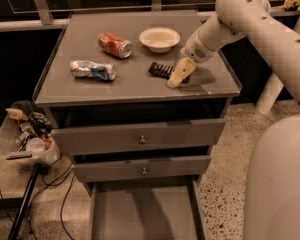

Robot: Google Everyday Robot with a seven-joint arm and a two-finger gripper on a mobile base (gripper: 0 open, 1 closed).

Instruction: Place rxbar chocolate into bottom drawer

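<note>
The rxbar chocolate [159, 69], a small dark flat bar, lies on the grey cabinet top in front of the white bowl. My gripper [177, 74] is low over the cabinet top at the bar's right end, touching or nearly touching it; the arm reaches in from the upper right. The bottom drawer [140, 211] is pulled out below the two knobbed drawers, and its flat grey floor shows nothing in it.
A red soda can [115, 44] and a crushed silver-blue can [92, 70] lie on the left of the cabinet top [90, 91]. A white bowl [159, 38] sits at the back. A cluttered tray [27, 134] stands to the left. The robot body [280, 184] fills the right.
</note>
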